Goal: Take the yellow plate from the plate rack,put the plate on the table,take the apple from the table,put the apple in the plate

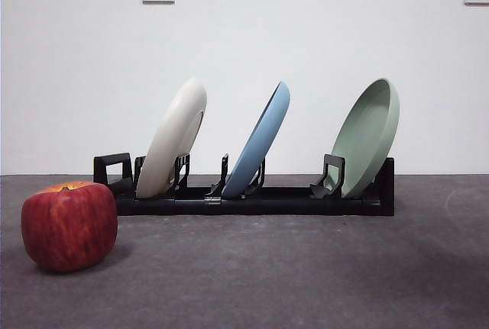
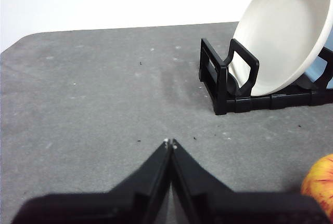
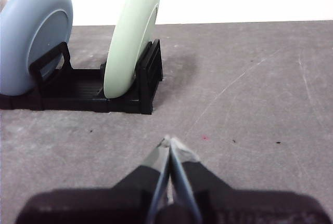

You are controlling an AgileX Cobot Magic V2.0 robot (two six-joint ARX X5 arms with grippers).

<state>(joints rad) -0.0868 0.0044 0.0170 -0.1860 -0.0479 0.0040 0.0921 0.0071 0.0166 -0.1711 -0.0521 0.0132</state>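
Observation:
The yellow plate (image 1: 177, 137), cream with a raised rim, leans in the left slot of the black plate rack (image 1: 252, 195). It also shows in the left wrist view (image 2: 286, 34), standing in the rack's end (image 2: 229, 78). The red apple (image 1: 69, 225) sits on the table (image 1: 306, 275) at the front left; its edge shows in the left wrist view (image 2: 320, 185). My left gripper (image 2: 170, 142) is shut and empty, above the table short of the rack. My right gripper (image 3: 168, 140) is shut and empty, near the rack's other end (image 3: 130, 91). Neither gripper shows in the front view.
A blue plate (image 1: 262, 140) leans in the rack's middle slot and a sage-green plate (image 1: 368, 134) in its right slot. Both show in the right wrist view, blue (image 3: 31, 31) and green (image 3: 132, 34). A white wall with two sockets stands behind the table.

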